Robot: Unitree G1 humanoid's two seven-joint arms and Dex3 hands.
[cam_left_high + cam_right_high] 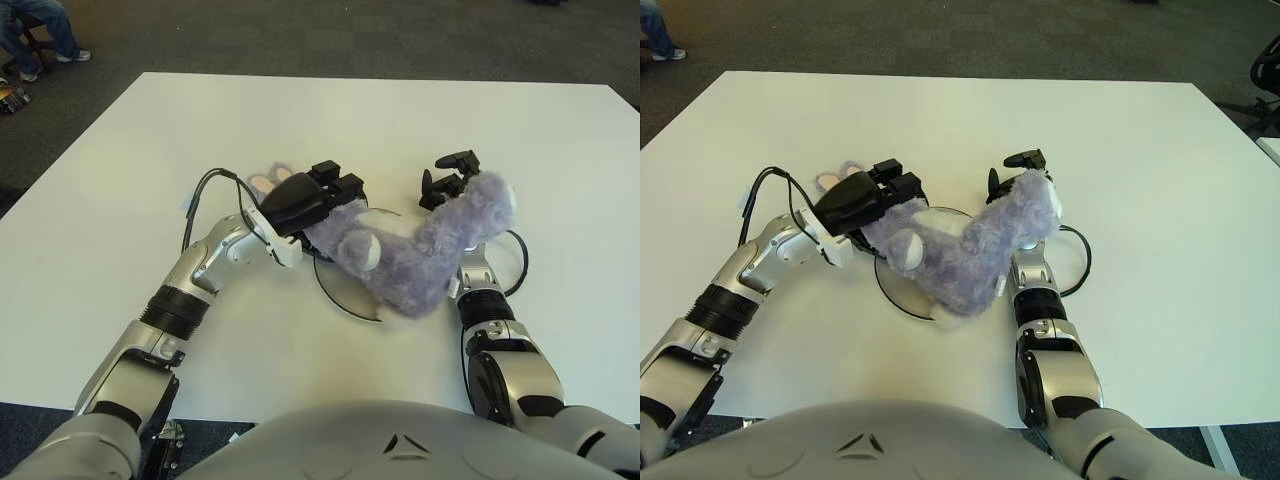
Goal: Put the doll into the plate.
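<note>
At centre frame in the left eye view, your purple plush doll point(420, 262) sprawls across the plate point(345, 297), held by both hands. The left hand point(305, 202) clamps its eared head; the right hand point(452, 180) is under the raised end. Expect it to be light, soft and floppy, so grip the thick body.

In the right eye view, same scene; no labels or writing are readable.
</note>
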